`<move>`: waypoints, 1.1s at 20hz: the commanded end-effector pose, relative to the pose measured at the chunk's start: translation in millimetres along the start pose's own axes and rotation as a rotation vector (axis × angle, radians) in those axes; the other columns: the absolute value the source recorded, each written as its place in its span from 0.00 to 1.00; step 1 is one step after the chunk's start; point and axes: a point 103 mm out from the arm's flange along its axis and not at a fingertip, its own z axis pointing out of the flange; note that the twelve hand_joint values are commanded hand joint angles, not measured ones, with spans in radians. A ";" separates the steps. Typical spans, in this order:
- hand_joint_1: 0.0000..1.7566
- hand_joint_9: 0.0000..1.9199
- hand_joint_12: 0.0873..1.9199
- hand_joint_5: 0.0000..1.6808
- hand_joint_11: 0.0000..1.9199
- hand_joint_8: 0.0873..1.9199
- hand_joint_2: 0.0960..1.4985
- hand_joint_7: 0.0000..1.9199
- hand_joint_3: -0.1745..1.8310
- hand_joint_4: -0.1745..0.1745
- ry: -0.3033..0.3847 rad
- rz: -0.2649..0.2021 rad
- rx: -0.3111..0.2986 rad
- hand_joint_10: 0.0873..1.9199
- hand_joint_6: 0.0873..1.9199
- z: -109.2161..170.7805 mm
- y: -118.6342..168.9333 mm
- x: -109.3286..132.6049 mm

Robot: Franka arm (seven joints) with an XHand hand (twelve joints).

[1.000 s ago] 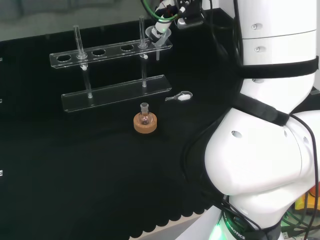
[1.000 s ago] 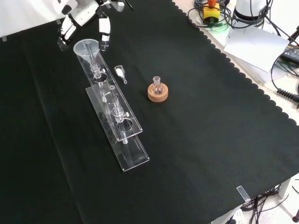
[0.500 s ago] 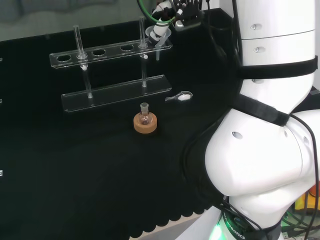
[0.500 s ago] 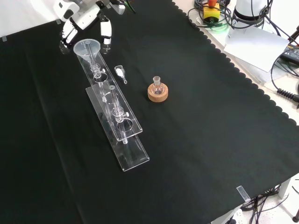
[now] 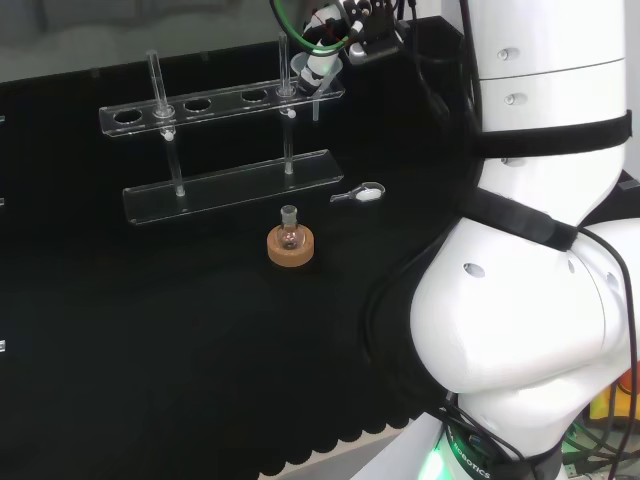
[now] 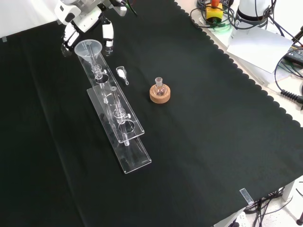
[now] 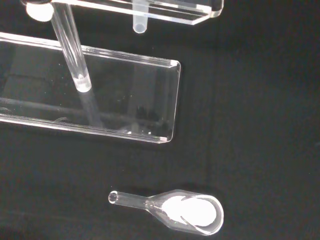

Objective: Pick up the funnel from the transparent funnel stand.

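- Since a second ago, we see the robot hand [image 5: 322, 62] shifted slightly farther along the rack's end in the head view; the clear cone-shaped funnel [image 5: 312, 78] still sits in the end hole of the transparent funnel stand [image 5: 222, 105].
- From the front view, we find the robot hand [image 6: 78, 24] with fingers spread either side of the funnel [image 6: 88, 48] rim, apparently not clamped.
- At the wrist view, we note the funnel's stem [image 7: 140, 22] poking through the stand, and a glass scoop [image 7: 182, 212] on the worktop [image 7: 260, 125].
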 end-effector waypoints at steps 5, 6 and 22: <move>0.41 0.29 0.72 0.16 0.24 0.32 0.45 0.09 0.29 0.47 -0.091 0.028 -0.035 0.30 0.00 -0.5 0.5 0.7; 0.43 0.33 0.71 0.21 0.25 0.32 0.45 0.12 0.31 0.47 -0.102 0.031 -0.049 0.28 0.00 -1.3 0.0 0.9; 0.51 0.49 0.64 0.39 0.33 0.32 0.46 0.34 0.41 0.55 -0.243 0.093 -0.191 0.21 0.34 -46.1 -44.4 6.8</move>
